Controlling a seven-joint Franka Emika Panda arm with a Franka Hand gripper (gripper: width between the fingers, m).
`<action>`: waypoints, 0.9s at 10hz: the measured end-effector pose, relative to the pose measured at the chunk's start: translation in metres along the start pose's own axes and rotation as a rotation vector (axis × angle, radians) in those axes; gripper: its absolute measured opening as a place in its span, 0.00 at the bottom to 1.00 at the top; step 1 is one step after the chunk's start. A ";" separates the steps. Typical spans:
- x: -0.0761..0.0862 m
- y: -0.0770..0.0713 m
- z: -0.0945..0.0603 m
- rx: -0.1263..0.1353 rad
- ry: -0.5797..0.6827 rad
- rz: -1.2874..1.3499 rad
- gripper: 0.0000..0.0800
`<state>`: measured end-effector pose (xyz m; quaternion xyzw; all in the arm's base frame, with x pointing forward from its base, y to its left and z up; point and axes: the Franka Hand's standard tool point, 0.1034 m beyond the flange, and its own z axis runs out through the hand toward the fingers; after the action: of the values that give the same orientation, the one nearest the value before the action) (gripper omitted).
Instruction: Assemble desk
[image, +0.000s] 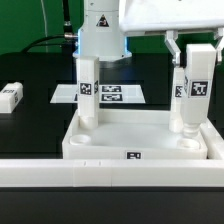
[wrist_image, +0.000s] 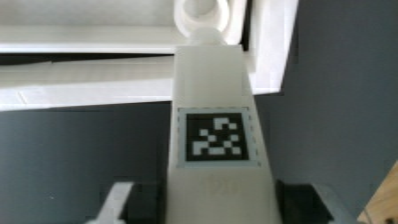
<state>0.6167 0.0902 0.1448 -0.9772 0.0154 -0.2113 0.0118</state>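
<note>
The white desk panel (image: 140, 135) lies flat with its raised rim up. One tag-marked leg (image: 86, 88) stands upright in the back corner on the exterior view's left. My gripper (image: 195, 55) is shut on a second leg (image: 190, 92), holding it upright by its top. That leg's lower end is at the panel's front corner socket on the exterior view's right. In the wrist view the held leg (wrist_image: 217, 130) runs from between my fingers (wrist_image: 125, 203) down to the panel (wrist_image: 107, 75). Whether it is seated in the socket I cannot tell. A third leg (image: 11, 96) lies on the table at the left.
The marker board (image: 112, 94) lies behind the panel. The long white border rail (image: 100, 176) runs along the front of the panel. The arm's white base (image: 100, 30) stands at the back.
</note>
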 end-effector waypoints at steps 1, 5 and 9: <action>-0.002 0.002 0.001 -0.002 -0.002 -0.003 0.36; -0.002 0.002 0.001 -0.002 -0.003 -0.004 0.36; -0.012 -0.002 0.006 -0.004 -0.020 -0.053 0.36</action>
<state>0.6080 0.0924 0.1341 -0.9794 -0.0104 -0.2018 0.0045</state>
